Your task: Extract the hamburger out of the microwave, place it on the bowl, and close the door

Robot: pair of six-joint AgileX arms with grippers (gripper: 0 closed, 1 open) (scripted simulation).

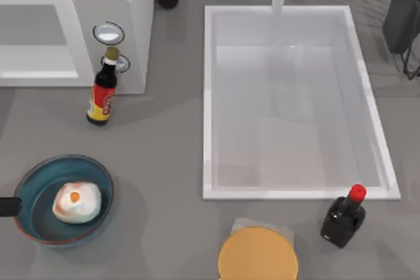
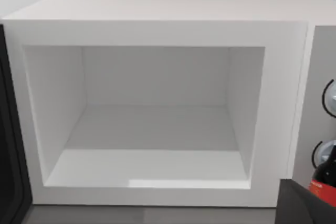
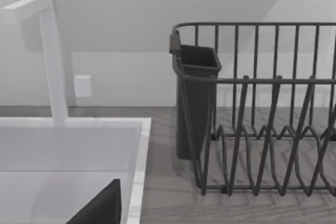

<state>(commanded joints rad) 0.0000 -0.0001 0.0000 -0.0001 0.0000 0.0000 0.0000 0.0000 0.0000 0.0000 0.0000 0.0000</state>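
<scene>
I'm seeing the off-white, orange-patched hamburger (image 1: 77, 202) sitting in the wide blue bowl (image 1: 26, 187); the big white microwave (image 2: 283, 103) is gaping empty, apparently awaiting door-closing. Jaws: can't tell.

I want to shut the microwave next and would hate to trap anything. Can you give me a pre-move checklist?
1. hamburger in the bowl: ok.
2. microwave cavity bare inside: ok.
3. Doorway unblocked, door swung off: ok.
4. sauce bottle upright by the knob panel, near the door's swing: cannot tell whether it clears.
5. Left gripper's grip on the door handle: cannot tell.
</scene>
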